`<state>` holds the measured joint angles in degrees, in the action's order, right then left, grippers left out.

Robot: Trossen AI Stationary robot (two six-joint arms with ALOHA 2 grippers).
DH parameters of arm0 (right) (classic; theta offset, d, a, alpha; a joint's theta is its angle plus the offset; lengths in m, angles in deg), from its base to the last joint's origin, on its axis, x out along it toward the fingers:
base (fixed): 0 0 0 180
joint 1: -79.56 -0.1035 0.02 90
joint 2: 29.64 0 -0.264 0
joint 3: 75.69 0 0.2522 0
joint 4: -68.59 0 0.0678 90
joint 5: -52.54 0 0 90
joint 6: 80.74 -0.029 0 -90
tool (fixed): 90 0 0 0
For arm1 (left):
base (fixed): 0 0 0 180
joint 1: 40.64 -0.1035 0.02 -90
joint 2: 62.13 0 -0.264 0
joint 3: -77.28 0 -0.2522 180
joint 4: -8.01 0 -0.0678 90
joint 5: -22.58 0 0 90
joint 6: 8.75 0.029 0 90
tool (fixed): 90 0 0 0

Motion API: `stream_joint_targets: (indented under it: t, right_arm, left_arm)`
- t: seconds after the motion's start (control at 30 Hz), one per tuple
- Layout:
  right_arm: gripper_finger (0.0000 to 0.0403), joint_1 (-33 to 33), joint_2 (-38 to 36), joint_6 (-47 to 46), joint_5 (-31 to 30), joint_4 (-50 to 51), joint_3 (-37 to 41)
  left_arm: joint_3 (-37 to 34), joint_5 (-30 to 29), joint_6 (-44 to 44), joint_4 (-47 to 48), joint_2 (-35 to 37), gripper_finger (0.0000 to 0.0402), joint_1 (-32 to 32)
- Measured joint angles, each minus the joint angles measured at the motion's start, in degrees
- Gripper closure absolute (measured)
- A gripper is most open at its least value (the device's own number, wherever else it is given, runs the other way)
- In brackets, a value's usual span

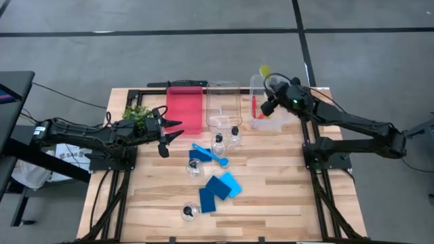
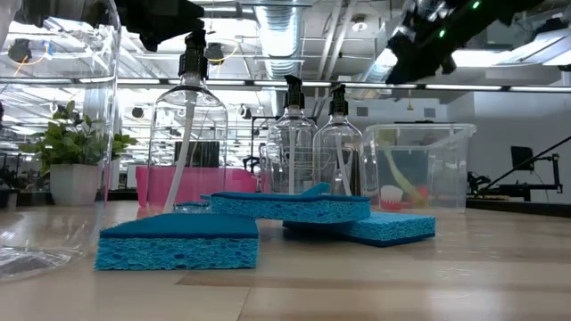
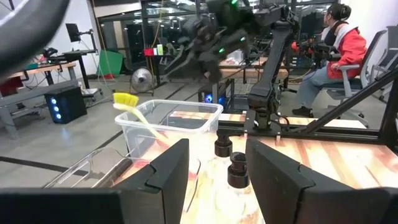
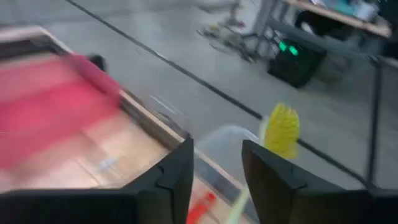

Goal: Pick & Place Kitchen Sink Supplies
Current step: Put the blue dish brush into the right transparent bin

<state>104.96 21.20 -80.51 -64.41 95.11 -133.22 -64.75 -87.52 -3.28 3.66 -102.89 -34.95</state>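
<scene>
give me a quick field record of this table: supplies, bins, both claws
sponges: blue sponges lie flat on the table's near middle
bottles: clear black-capped bottles stand mid-table, one more nearer the front
blue brush: blue brush lies across a blue sponge among the bottles
right bin: clear bin holds yellow-green brush and red brush
red tray: red tray at the far edge
left claw: left claw open, empty, beside the plant
right claw: right claw open, empty, over the clear bin

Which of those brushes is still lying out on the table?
The blue brush, lying across a blue sponge between the bottles. The yellow-green brush and the red brush already stand in the clear bin at the back right.
</scene>
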Motion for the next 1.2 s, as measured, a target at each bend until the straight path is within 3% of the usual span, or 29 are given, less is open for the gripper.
stream_joint_targets:
  t: [0.23,0.43,0.67,0.9,1.2]
  right_arm:
    - [0.0313,-12.8,-6.5,1.2,3.1,0.0,0.0]
    - [0.0334,-27.5,-7.3,1.2,3.4,0.0,0.1]
    - [0.0351,-42.2,-3.8,3.4,2.7,-14.7,7.8]
    - [0.0356,-47.6,2.2,3.2,2.5,-23.3,13.2]
    - [0.034,-46.6,13.2,1.6,2.8,-28.5,13.2]
  left_arm:
    - [0.0,0.0,0.2,0.0,-0.7,0.024,0.0]
    - [0.0,0.0,1.4,2.2,-0.7,0.024,0.0]
    - [0.0,0.0,2.2,6.7,-0.5,0.024,0.0]
    - [0.0,3.2,2.2,7.8,-0.5,0.024,0.0]
    - [0.0,3.8,2.1,16.1,2.3,0.024,0.0]
